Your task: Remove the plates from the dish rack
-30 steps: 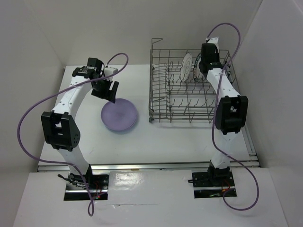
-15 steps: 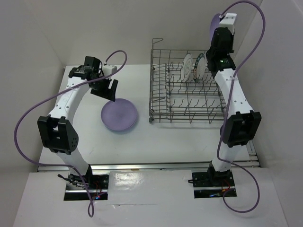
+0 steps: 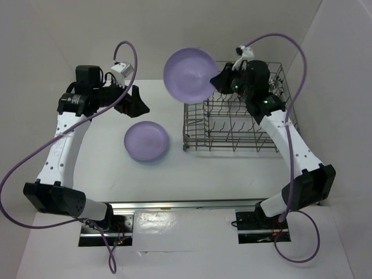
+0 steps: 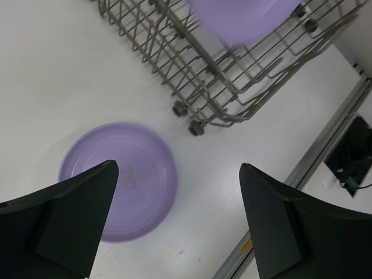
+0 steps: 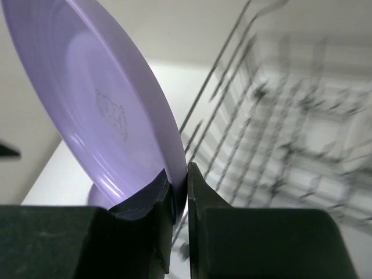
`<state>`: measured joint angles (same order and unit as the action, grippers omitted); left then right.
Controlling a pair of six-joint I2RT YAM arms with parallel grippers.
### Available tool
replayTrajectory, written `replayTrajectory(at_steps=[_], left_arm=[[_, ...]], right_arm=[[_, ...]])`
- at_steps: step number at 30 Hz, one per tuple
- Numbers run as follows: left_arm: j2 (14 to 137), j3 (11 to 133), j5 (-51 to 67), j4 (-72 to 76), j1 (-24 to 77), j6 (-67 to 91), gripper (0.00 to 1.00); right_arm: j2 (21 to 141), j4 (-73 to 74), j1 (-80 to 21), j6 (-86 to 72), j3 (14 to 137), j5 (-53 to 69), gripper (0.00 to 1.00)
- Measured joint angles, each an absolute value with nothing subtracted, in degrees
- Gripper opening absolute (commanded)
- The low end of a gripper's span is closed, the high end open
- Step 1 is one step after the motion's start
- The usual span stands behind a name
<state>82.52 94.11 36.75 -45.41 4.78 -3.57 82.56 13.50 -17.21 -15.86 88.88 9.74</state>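
No text is legible; the lilac plate (image 5: 75, 87) bears a faint, unreadable stamp (image 5: 111, 119).

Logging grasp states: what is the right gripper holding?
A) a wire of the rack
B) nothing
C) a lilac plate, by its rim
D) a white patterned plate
C: the right gripper is shut on the rim of the lilac plate, held up clear of the dish rack.

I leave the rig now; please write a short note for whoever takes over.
Right end effector: shut on the rim of a lilac plate, lifted above the dish rack's left end.
Left end effector: open, empty, above the table.
Done: a second lilac plate lies on the table.
Left: set down the held plate; check the rack, partly hidden by the right arm.
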Motion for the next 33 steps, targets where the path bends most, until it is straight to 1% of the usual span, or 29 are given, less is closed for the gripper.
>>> replayTrajectory(at_steps=[5,10,12,13,14,15,18,19,20,21,22,24,25,26,28,29,32,33], left_arm=[[79.31,91.20,40.34,-41.04,4.51,-0.16,1.00],[80.29,88.31,38.00,-39.77,4.51,2.00,1.00],[81.08,87.48,35.83,-39.83,4.45,2.02,0.96],[81.43,87.26,35.31,-40.03,4.40,2.09,0.91],[81.71,87.15,34.76,-40.25,4.36,2.28,0.82],[81.95,87.11,34.54,-40.47,4.38,2.44,0.65],[82.11,87.09,34.41,-41.30,4.84,2.85,0.37],[82.11,87.09,34.37,-41.82,4.93,2.81,0.21],[82.11,87.09,34.57,-42.35,4.91,3.25,0.13],[82.11,87.09,35.51,-42.76,4.71,3.36,0.03],[82.08,87.15,35.14,-43.16,4.62,3.31,0.00],[82.32,87.18,34.85,-43.64,4.45,3.27,0.00],[82.46,87.18,35.46,-44.10,4.25,3.27,0.00],[82.46,87.24,35.46,-44.60,4.25,3.22,0.00],[82.56,87.59,35.07,-45.23,4.25,2.98,0.00],[82.81,87.94,34.83,-45.74,4.25,2.79,0.00],[84.01,89.41,34.68,-47.07,3.77,1.61,0.00],[84.42,89.76,34.89,-47.40,3.53,1.41,0.00]], right_arm=[[85.12,11.55,-21.87,-21.89,78.89,22.17,0.00],[86.37,8.16,-27.77,-25.17,76.23,27.57,0.00],[86.37,6.35,-29.21,-26.17,75.37,28.91,0.00],[86.52,5.96,-29.74,-26.39,75.16,28.75,0.00],[86.67,5.63,-30.02,-26.55,74.91,28.53,0.00],[86.96,5.43,-30.24,-26.83,74.67,28.34,0.00],[88.49,4.78,-30.68,-27.66,74.52,27.79,0.00],[88.92,4.58,-30.89,-27.75,74.52,27.53,0.00],[89.30,4.69,-30.92,-27.70,74.50,27.20,0.00],[89.71,4.75,-30.92,-27.38,74.50,26.52,0.00],[90.08,4.60,-30.85,-27.42,74.52,26.79,0.00],[90.30,4.56,-31.14,-27.33,74.56,26.85,0.00],[90.43,4.60,-31.31,-27.16,74.65,26.65,0.02],[90.54,4.69,-31.38,-27.07,74.70,26.61,0.08],[90.96,5.34,-31.53,-26.72,75.40,26.50,0.14],[91.39,6.04,-31.62,-26.30,76.18,26.41,0.26],[92.66,8.08,-32.01,-25.91,78.94,26.50,0.50],[92.86,8.62,-32.23,-25.67,79.75,26.76,0.60]])
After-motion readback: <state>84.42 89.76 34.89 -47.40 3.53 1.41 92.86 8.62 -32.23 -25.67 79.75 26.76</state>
